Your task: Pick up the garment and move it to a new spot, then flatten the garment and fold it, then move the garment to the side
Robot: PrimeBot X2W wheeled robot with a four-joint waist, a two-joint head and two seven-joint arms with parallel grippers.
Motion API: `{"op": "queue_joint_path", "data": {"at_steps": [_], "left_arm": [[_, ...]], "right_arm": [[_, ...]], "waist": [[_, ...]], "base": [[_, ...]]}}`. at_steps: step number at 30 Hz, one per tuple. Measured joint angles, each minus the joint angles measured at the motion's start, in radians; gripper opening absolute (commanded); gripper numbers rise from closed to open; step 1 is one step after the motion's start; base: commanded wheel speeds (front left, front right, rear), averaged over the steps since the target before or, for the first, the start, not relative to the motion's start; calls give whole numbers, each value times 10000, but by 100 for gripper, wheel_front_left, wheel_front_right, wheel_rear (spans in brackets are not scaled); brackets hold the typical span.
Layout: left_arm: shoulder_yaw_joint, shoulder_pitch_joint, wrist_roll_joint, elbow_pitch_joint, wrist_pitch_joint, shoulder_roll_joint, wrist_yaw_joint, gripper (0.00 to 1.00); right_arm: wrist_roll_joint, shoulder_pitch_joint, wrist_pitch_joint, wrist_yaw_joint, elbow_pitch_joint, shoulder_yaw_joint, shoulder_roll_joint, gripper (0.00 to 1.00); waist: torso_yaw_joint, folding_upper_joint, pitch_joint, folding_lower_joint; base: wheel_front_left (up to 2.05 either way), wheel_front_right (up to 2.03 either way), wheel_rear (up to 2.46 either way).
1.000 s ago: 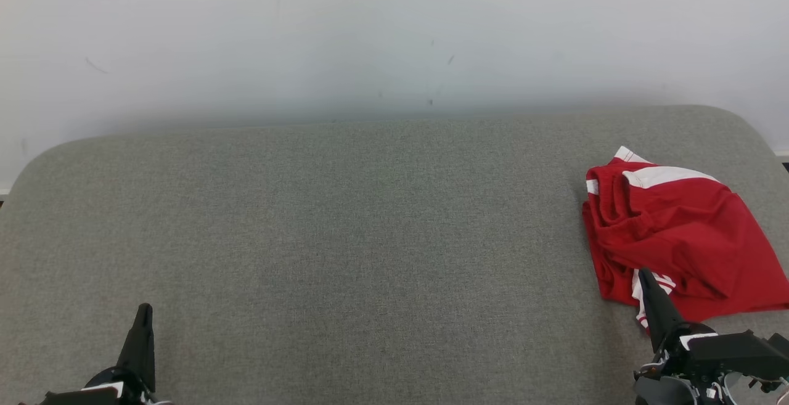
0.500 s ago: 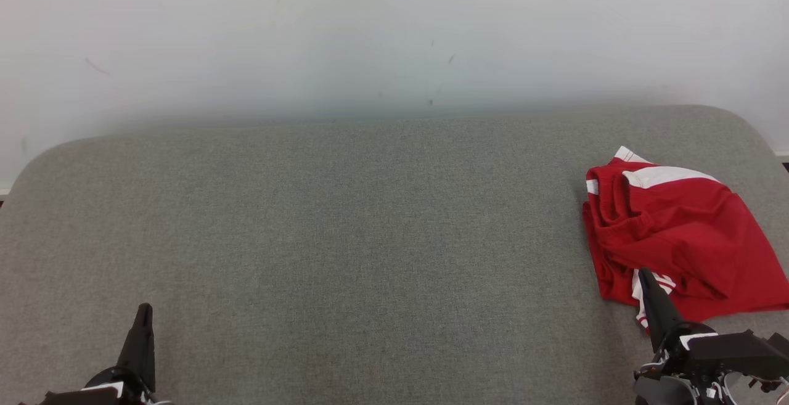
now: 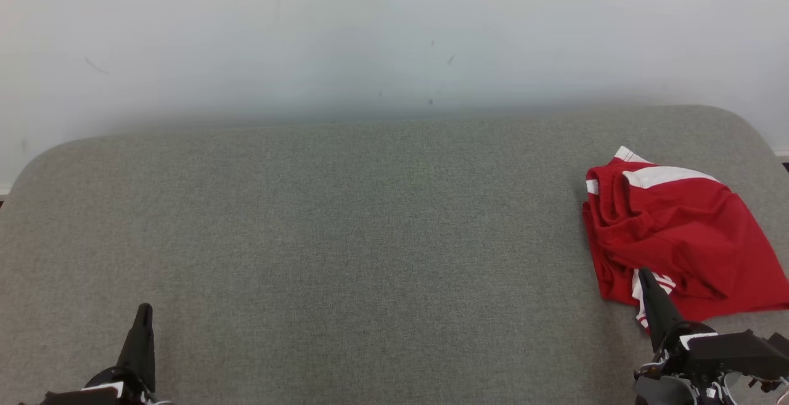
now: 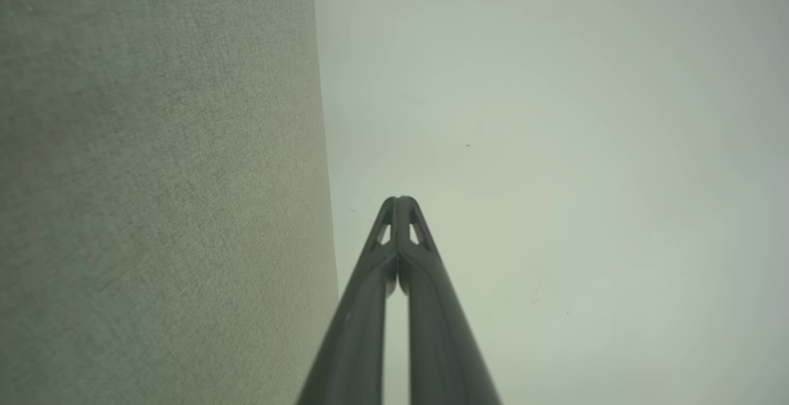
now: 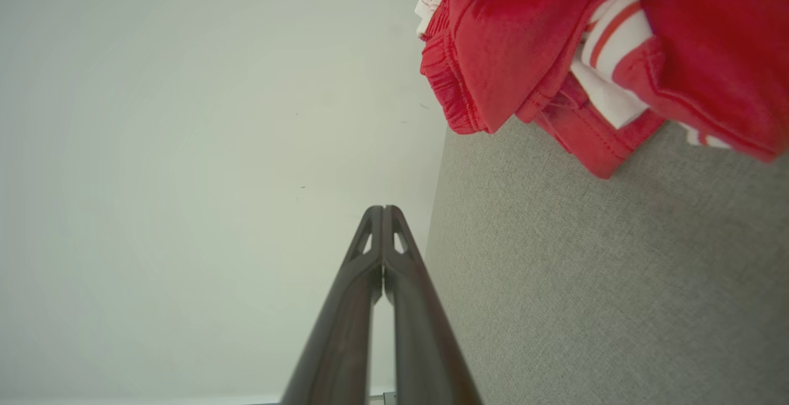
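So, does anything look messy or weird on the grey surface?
Yes: the red garment lies rumpled in a heap at the far right of the grey surface, not spread flat. Nothing else stands out.

The head camera looks down across the bench (image 3: pixel 370 238) toward the wall (image 3: pixel 370 23); the right wrist camera, seemingly rolled sideways, shares the garment (image 3: pixel 678 226) from closer.

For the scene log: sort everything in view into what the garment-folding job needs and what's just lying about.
Belongs to the job:
- red-and-white garment, crumpled at the right end
- right claw, shut, holding nothing
- left claw, shut, holding nothing

Just there:
- grey padded surface under the garment
- white wall behind
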Motion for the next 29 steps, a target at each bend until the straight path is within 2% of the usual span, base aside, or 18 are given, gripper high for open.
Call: {"op": "queue_joint_path", "data": {"at_steps": [29], "left_arm": [[0,0,0,-6,0,0,0,0]], "right_arm": [[0,-1,0,0,-2,0,0,0]], "waist": [[0,0,1,0]], "base": [[0,0,0]]}}
